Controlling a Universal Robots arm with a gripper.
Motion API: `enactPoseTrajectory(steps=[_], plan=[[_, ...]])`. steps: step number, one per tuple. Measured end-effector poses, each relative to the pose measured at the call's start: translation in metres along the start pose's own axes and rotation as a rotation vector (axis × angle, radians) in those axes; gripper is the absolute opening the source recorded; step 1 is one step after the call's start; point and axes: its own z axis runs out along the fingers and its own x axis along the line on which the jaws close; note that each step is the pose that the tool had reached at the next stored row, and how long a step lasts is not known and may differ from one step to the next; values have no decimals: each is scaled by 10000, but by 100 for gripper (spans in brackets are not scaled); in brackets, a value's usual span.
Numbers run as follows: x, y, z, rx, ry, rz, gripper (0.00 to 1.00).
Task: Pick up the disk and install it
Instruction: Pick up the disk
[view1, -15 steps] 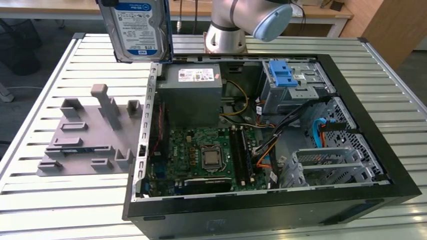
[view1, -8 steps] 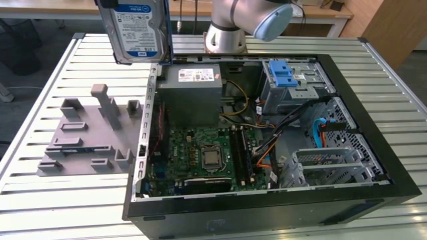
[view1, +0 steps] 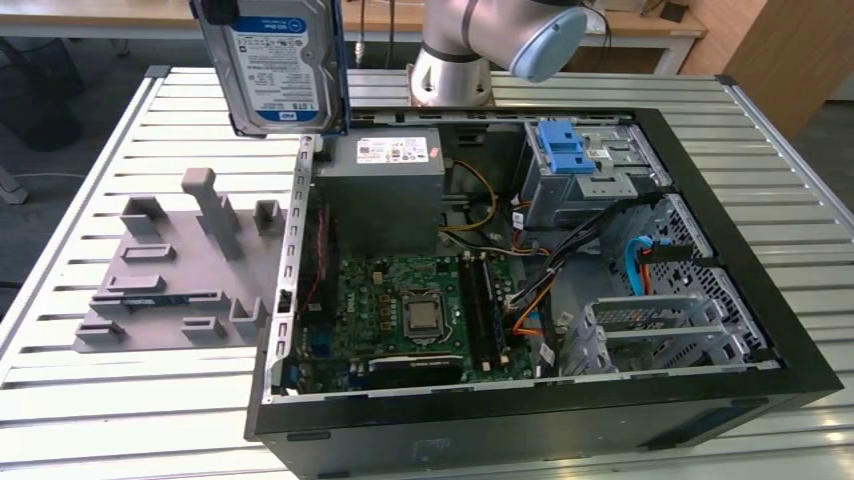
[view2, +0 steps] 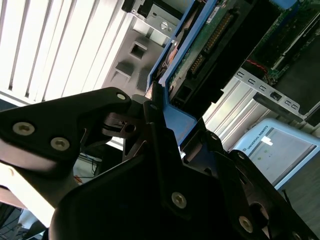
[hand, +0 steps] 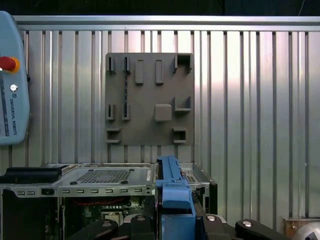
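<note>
Underneath everything, a pale slatted metal surface (view1: 107, 120). On it, toward the exterior view's right, an open black computer case (view1: 747, 300), green motherboard (view1: 400, 300) exposed. Beside the case, toward the exterior view's left, a flat grey plastic fixture plate (view1: 154, 262) with upright pegs. Raised in the air above the case's edge nearest that plate, a silver rectangular disk (view1: 280, 65) with blue-and-white label and blue side rails, standing upright. Black jaws pinching the disk at its blue rail, seen in both wrist views.

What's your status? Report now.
Pincer shut on the disk. Disk aloft, upright, by the open case, not installed. Cables strung across case interior.
</note>
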Motion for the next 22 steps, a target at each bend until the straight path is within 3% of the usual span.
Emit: enactPoseTrajectory(steps=[10,22], plan=[[1,-42,6,-1,0,0,36],[1,-49,12,0,-1,0,36]])
